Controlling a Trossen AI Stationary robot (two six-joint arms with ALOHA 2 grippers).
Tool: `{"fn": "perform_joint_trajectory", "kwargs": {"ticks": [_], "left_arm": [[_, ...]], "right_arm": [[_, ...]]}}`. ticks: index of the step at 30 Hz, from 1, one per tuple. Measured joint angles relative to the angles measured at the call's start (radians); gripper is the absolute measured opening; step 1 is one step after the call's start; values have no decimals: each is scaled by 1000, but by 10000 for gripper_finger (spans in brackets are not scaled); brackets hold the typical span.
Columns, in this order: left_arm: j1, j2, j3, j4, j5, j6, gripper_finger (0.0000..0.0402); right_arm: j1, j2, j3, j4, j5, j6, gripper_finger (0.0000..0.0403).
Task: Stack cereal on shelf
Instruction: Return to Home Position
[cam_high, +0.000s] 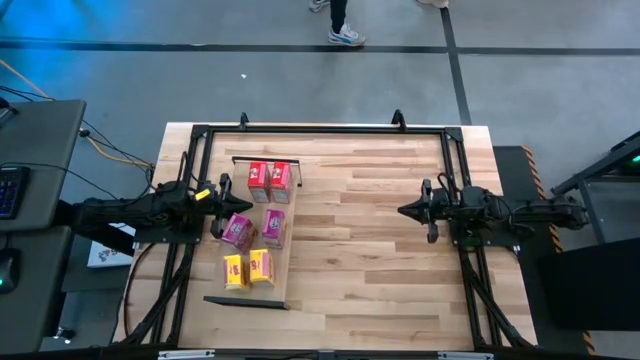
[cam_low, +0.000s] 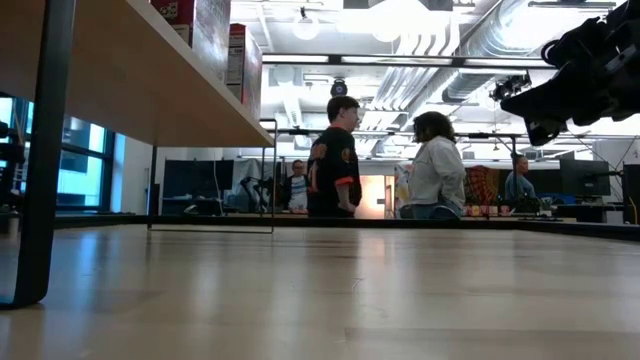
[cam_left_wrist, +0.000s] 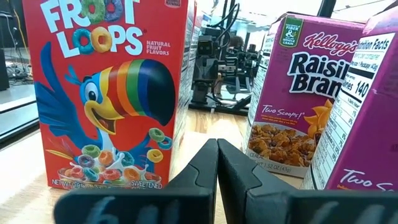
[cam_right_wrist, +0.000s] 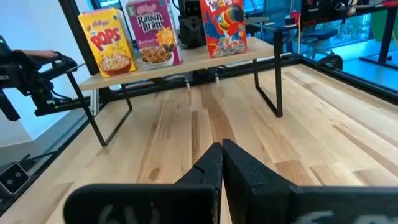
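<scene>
Swinging the left arm home could topple the pink box on the shelf, its closed, empty jaws right beside it; right arm, jaws closed too, sits well clear of that shelf.

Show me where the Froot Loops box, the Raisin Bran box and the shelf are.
Froot Loops box (cam_left_wrist: 106, 93): left wrist view, on the toucan on its front.
Raisin Bran box (cam_left_wrist: 298, 102): left wrist view, middle of its purple front.
shelf (cam_right_wrist: 191, 65): right wrist view, bare board between two boxes.
</scene>
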Motion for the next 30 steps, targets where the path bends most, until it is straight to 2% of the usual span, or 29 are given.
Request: {"fn": "perform_joint_trajectory", "kwargs": {"ticks": [9,30], "left_arm": [[0,0,0,-2,0,0,0],[-3,3,0,-1,-8,0,0]], "right_arm": [[2,-104,0,7,0,0,0],[35,-91,-1,0,3,0,0]]}}
